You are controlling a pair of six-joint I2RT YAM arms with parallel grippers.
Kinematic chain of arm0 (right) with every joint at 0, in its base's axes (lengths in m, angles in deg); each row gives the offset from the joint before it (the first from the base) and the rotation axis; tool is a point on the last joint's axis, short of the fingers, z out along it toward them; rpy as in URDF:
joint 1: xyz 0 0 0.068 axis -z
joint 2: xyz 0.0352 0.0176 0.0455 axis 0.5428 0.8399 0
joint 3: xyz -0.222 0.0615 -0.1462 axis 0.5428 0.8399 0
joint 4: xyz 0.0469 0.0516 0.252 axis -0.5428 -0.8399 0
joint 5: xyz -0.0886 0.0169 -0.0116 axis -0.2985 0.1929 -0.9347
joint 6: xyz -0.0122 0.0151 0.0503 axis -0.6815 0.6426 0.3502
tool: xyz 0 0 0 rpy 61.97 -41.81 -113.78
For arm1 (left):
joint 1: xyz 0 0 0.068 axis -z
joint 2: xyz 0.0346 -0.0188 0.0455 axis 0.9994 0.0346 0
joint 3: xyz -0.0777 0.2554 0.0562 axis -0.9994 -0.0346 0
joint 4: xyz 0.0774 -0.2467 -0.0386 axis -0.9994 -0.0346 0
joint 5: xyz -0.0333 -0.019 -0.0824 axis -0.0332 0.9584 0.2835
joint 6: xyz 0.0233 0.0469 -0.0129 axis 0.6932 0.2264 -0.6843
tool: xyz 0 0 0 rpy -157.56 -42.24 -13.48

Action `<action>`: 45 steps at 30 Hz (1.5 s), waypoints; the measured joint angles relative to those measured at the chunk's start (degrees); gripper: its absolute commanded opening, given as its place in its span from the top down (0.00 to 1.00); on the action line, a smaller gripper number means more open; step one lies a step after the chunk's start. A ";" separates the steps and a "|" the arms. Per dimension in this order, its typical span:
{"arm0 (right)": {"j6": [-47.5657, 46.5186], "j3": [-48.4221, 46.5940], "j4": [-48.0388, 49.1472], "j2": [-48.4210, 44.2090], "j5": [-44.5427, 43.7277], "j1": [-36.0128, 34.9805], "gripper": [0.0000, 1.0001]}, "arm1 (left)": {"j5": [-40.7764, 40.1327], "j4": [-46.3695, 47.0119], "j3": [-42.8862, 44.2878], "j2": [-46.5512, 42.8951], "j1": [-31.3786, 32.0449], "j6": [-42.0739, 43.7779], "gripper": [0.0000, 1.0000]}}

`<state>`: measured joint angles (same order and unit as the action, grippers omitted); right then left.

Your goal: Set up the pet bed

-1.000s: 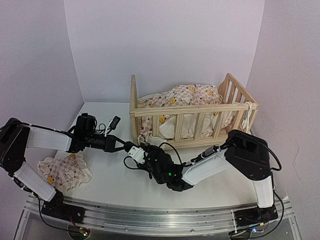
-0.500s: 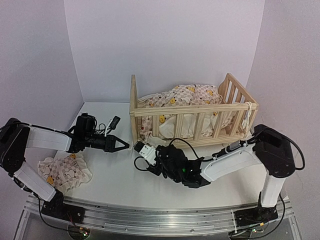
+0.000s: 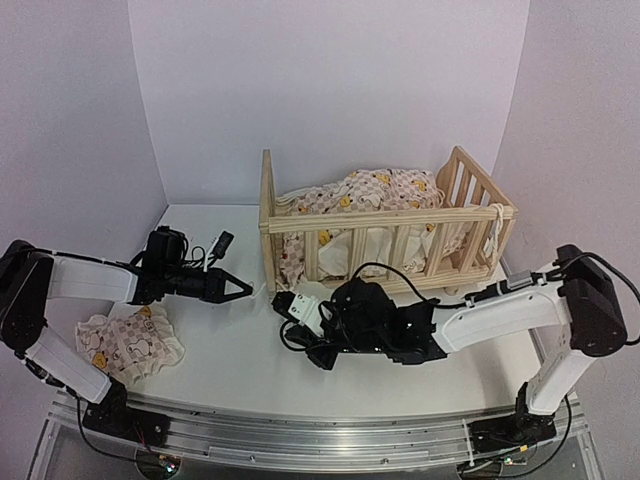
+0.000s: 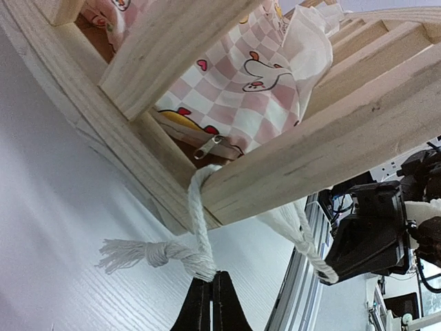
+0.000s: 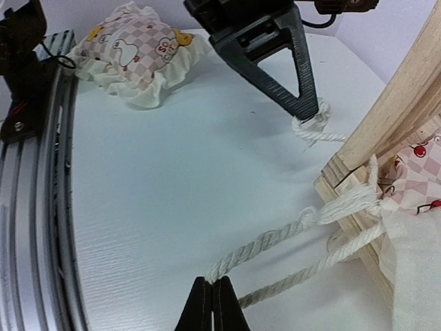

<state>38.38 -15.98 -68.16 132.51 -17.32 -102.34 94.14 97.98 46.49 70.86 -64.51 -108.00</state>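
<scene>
The pet bed's light pine frame (image 3: 390, 214) stands at the back centre, with the pink-white checked cushion (image 3: 370, 190) bunched inside it. White tie strings hang out at the frame's near left corner (image 4: 331, 138). My left gripper (image 3: 245, 289) is shut, pinching one tie string (image 4: 200, 207) next to its knot, low over the table. My right gripper (image 3: 284, 301) is shut on the middle of a second tie string (image 5: 269, 241), just right of the left one. In the right wrist view the left gripper (image 5: 313, 114) sits close to the frame (image 5: 406, 103).
A small ruffled checked pillow (image 3: 130, 345) lies on the white table at the near left, also visible from the right wrist (image 5: 138, 48). A metal rail (image 3: 300, 440) runs along the near edge. The right forearm (image 3: 470, 325) stretches low in front of the bed.
The right arm has stretched out, its elbow swinging right, and its gripper has shifted toward the near side and shut on a string. The left gripper has barely moved.
</scene>
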 measured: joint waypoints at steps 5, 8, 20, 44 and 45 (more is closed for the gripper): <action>-1.09 -3.73 -5.47 -3.19 4.42 0.31 1.00 | -0.80 -5.16 0.40 -1.72 -2.05 0.56 1.00; -2.68 -7.21 -6.71 -3.10 7.00 0.90 1.00 | -0.78 -10.38 1.50 -2.49 -2.76 0.00 1.00; -5.12 -23.19 -6.95 9.67 13.57 3.82 1.00 | -2.91 -12.24 -3.33 -4.14 -1.56 -5.44 1.00; 7.17 -22.95 -0.76 16.96 2.81 3.28 1.00 | -1.31 -19.55 -5.59 -29.78 1.23 18.59 0.34; 7.28 -22.33 -0.52 16.76 2.81 3.28 1.00 | -0.97 -19.60 -5.28 -30.84 1.23 25.68 0.32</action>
<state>45.66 -38.31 -68.68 149.27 -14.51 -99.07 93.17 78.38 41.21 40.03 -63.28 -82.33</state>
